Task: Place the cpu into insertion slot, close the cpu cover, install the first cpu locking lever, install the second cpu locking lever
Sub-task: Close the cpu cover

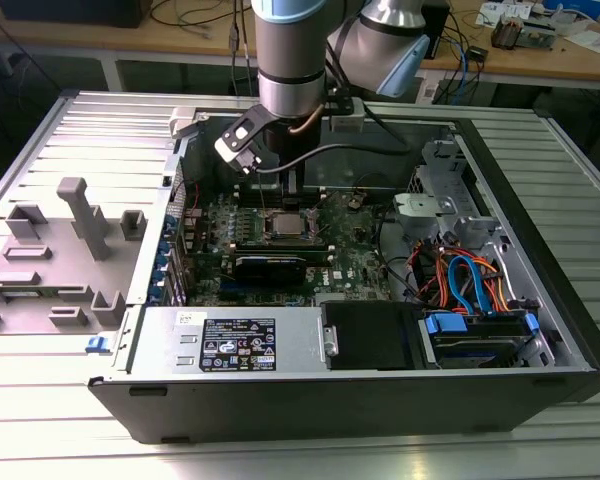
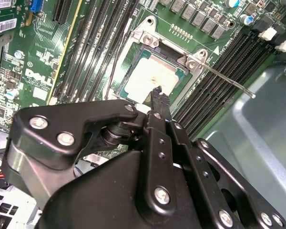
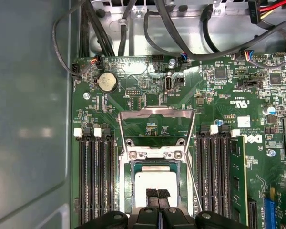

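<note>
The cpu (image 3: 155, 181) lies flat in the insertion slot (image 3: 125, 191) on the green motherboard, its silver top facing up; in the second wrist view the cpu (image 2: 150, 76) shows in the dark-rimmed insertion slot (image 2: 128, 71). My gripper (image 3: 158, 193) is shut with nothing between its fingers, and its tips hover at or just over the chip's near edge. The cpu cover (image 3: 157, 111) stands swung open behind the socket, with board showing through its cut-out. Two thin locking levers (image 3: 121, 133) (image 2: 229, 82) stick out unlatched beside the socket. In the exterior view the arm (image 1: 290, 70) reaches down over the socket (image 1: 285, 224).
Long black memory slots (image 3: 95, 181) (image 3: 214, 176) flank the socket. A coin battery (image 3: 107, 82) and cable bundles (image 3: 181, 28) lie beyond the cover. The case holds a black card (image 1: 270, 265), a power supply (image 1: 230, 345) and a drive with blue cables (image 1: 475, 325). A grey fixture (image 1: 80, 215) stands outside the case.
</note>
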{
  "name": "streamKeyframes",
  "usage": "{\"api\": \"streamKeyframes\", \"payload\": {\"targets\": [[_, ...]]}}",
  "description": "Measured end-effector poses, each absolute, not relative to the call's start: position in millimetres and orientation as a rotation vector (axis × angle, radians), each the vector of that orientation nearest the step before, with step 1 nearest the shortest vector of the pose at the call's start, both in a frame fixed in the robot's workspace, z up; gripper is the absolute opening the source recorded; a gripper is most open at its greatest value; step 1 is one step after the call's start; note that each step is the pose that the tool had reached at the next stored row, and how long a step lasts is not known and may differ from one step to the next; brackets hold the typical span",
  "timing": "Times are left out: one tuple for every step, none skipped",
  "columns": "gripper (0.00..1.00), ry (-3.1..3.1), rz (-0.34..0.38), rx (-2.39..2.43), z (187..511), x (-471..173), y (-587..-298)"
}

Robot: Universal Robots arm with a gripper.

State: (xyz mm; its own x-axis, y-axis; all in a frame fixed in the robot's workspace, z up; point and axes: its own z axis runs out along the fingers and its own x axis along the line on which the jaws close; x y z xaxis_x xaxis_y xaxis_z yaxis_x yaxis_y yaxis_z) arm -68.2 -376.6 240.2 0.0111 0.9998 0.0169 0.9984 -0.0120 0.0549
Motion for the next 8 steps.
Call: {"api": "streamKeyframes", "payload": {"targets": [[0.11, 2.189, 0.079, 2.214, 241.0, -68.2, -376.6], [0.11, 2.189, 0.079, 2.214, 242.1, -68.2, -376.6], [0.11, 2.189, 0.079, 2.214, 243.0, -68.2, -376.6], [0.11, 2.189, 0.079, 2.214, 243.9, -68.2, -376.6], [0.11, 2.189, 0.079, 2.214, 244.6, -68.2, -376.6], [0.11, 2.189, 0.079, 2.214, 246.0, -68.2, -376.6], [0.11, 2.189, 0.079, 2.214, 247.2, -68.2, -376.6], [0.11, 2.189, 0.079, 2.214, 247.4, -68.2, -376.6]]}}
